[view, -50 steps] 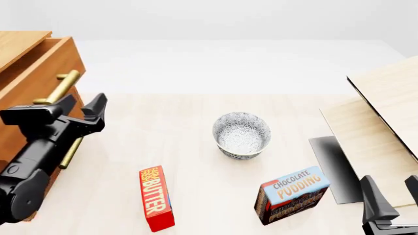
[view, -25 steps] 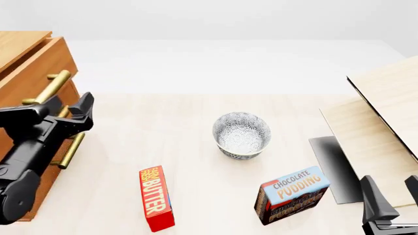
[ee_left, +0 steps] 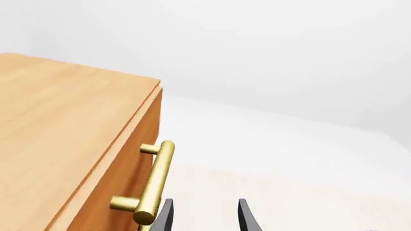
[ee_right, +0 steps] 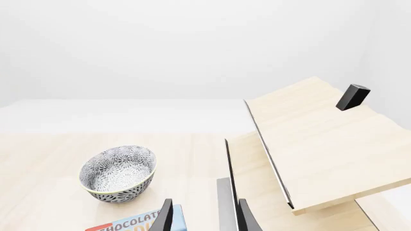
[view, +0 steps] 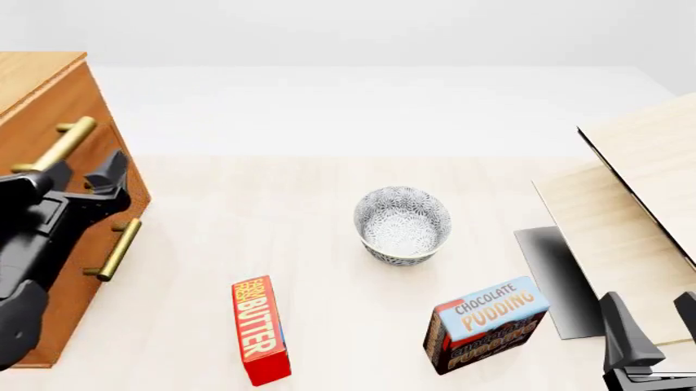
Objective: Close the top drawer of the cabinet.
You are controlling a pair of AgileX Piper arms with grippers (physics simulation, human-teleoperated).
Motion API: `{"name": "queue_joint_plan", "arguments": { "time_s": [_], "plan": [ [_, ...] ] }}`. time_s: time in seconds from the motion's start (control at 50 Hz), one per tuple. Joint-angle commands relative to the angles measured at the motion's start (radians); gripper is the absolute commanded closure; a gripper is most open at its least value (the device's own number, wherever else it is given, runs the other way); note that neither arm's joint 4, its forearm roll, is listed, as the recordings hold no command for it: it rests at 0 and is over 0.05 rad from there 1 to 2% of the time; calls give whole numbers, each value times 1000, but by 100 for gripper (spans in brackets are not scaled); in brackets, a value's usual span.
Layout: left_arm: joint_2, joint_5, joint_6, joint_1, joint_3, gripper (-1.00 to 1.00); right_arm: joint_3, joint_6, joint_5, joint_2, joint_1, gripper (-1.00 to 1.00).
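We are in the closing push on the top drawer [view: 60, 122] of the cabinet [view: 44, 269], which stands at the far left of the table [view: 293, 212]. Our left gripper [view: 77, 183] sits against the drawer front just below its brass handle [view: 52, 147], with its 2 fingers a narrow gap apart and holding nothing. In the left wrist view the handle [ee_left: 154, 180] lies just beside one fingertip, and the drawer front looks about level with the cabinet top, so we judge the drawer nearly or fully shut, though we cannot tell whether any gap is left. The next move, as we judge it, calls for a short further press straight into the front, then backing the arm off without catching the handle. Our right gripper [view: 653, 342] rests at the near right edge, its fingers slightly apart and empty, well apart from the bowl [view: 403, 224].
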Motion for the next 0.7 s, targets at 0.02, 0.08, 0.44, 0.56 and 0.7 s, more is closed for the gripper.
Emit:
{"name": "queue_joint_plan", "arguments": {
  "time_s": [0.02, 0.08, 0.44, 0.56, 0.7],
  "plan": [
    [0, 3, -6, 54, -11, -100, 0, 0, 0, 0, 0, -100],
    [-1, 5, -11, 67, -13, -100, 0, 0, 0, 0, 0, -100],
    [-7, 10, -52, 223, -15, -100, 0, 0, 0, 0, 0, -100],
    [-16, 11, -62, 261, -7, -100, 0, 0, 0, 0, 0, -100],
    [-11, -4, -70, 278, 6, -100, 0, 0, 0, 0, 0, -100]
  ]
}}
